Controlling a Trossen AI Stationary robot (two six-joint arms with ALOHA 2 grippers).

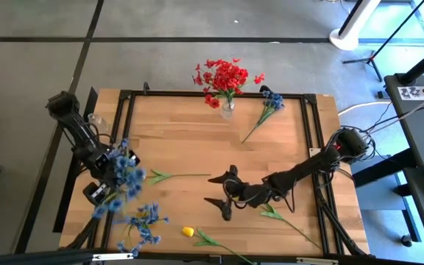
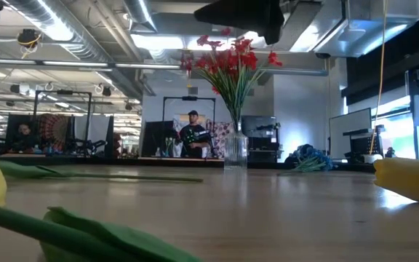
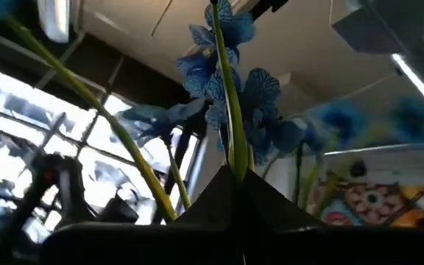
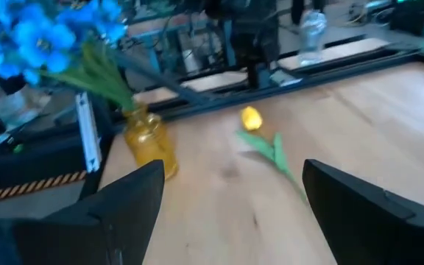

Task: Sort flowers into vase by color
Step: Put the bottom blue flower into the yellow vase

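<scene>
Sorting is about halfway: the red flowers (image 1: 225, 76) are all standing in 1 clear vase (image 1: 227, 110) at the table's far edge, and a blue bunch (image 4: 46, 37) is sitting in 1 yellow vase (image 4: 147, 143) near the left corner. Still lying loose on the table I am counting 1 blue stem (image 1: 267, 107), 1 yellow bud (image 1: 188, 232) and about 3 green stems. The left claw (image 1: 112, 173) is pinching tight on blue flowers (image 3: 227, 88), while the right claw (image 1: 223, 193) is hanging wide open over the middle, gripping nothing.
</scene>
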